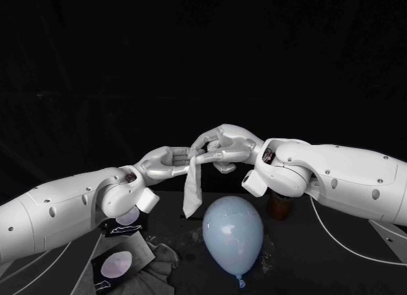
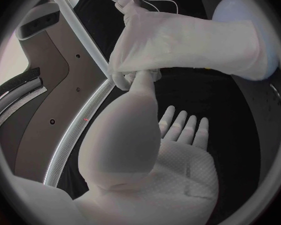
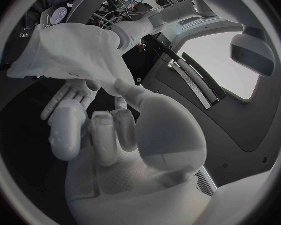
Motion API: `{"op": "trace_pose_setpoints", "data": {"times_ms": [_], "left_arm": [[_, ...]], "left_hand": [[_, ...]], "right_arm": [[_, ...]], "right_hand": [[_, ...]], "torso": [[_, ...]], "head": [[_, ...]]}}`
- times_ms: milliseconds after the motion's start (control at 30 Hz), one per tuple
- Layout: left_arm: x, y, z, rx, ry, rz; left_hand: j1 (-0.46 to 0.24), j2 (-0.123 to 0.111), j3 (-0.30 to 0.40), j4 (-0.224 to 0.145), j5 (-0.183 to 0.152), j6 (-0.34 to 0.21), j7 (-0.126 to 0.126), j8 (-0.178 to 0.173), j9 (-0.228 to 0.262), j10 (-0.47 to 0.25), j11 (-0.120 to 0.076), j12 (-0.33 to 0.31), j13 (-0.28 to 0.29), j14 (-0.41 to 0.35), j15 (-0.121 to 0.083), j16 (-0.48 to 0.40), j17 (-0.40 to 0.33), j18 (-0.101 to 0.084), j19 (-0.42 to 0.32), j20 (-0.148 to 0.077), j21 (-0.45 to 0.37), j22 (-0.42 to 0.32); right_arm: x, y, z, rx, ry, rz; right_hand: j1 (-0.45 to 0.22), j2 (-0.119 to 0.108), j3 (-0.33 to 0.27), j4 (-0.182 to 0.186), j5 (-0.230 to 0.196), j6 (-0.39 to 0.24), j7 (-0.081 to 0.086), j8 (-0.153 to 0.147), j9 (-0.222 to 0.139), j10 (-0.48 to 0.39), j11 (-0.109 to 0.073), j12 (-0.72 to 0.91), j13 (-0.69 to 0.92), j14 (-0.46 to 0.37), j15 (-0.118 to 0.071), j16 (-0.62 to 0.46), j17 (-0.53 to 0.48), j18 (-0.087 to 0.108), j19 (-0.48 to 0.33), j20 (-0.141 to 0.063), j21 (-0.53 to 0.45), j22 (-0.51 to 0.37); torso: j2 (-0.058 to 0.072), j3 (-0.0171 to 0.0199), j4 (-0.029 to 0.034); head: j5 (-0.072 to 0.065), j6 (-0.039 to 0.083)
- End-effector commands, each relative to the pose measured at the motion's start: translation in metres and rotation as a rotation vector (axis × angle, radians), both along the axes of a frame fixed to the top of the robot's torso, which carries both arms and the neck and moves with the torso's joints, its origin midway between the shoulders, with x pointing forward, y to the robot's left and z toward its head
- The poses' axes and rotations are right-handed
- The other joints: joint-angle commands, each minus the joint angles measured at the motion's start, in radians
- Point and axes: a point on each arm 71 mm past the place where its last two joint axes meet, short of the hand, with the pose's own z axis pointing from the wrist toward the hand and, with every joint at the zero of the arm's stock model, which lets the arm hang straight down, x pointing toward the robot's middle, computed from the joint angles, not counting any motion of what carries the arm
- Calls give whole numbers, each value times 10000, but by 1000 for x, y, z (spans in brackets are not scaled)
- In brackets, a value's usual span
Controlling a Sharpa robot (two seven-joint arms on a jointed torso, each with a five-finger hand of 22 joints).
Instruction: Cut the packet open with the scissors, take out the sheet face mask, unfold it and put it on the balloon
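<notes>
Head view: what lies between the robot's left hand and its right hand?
The sheet face mask: the right hand alone holds its top, and the rest hangs down between the two hands, as the head view shows.

Both my robot hands up over bench (image 1: 314, 264), meeting at centre. Left robot hand (image 1: 171, 161) just left of and slightly below right robot hand (image 1: 223, 145), fingertips near touching. Sheet mask (image 1: 193, 192) pinched at top by right hand only, hanging down between both hands, clear of bench. Balloon (image 1: 232, 236) lying on bench, below mask and a little to its right, knot end toward me. Two packet pieces left of balloon, under my left arm: far piece (image 1: 123, 228), near piece (image 1: 113, 267). Crumpled wad (image 1: 157, 261) between near piece and balloon.
</notes>
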Motion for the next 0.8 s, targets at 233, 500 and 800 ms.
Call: {"op": "trace_pose_setpoints", "data": {"times_ms": [233, 500, 800], "left_arm": [[-17, -16, -6, -118, 1901, -3355], [-19, -14, -6, -656, 2498, -3892], [-16, -12, -6, -992, 2889, -3769]], "left_hand": [[70, 606, 87, -56, 12, 683, 1302, 341, 240, 1712, 302, 259, 153, 1814, 33, 484, 467, -66, 347, 31, 61, 50], [262, 1327, 248, -122, 16, 2251, 1221, 1064, 697, 4000, 79, 648, 284, 3791, -209, 1041, 922, -60, 1022, 23, 245, 115], [-509, 2393, 732, -64, 24, 2306, 1126, 1109, 662, 4514, -68, 635, 255, 5027, -457, 1537, 1198, 263, 3345, -22, 978, 409]], "right_arm": [[-2, 7, 7, -630, -321, 627], [-1, 6, 9, -858, -420, 656], [-11, 1, 10, -736, -257, 880]], "right_hand": [[-44, -32, -40, 30, 28, -61, 16, 40, 10, 338, 28, -67, 1784, 1083, 16, 35, 2629, -14, -72, -26, -51, 1848], [-44, -32, -40, 30, 28, -61, 16, 40, 10, 338, 28, -67, 1784, 1083, 16, 35, 2629, -14, -72, -26, -51, 1848], [-39, -32, -52, 35, 28, -65, 14, 46, 13, 345, 26, -57, 1795, 1083, 16, 35, 2629, -16, -71, -25, -44, 1851]], "torso": [[22, 7, -7], [25, 12, -11], [15, 10, -11]], "head": [[11, 15], [26, -1], [25, -4]]}}
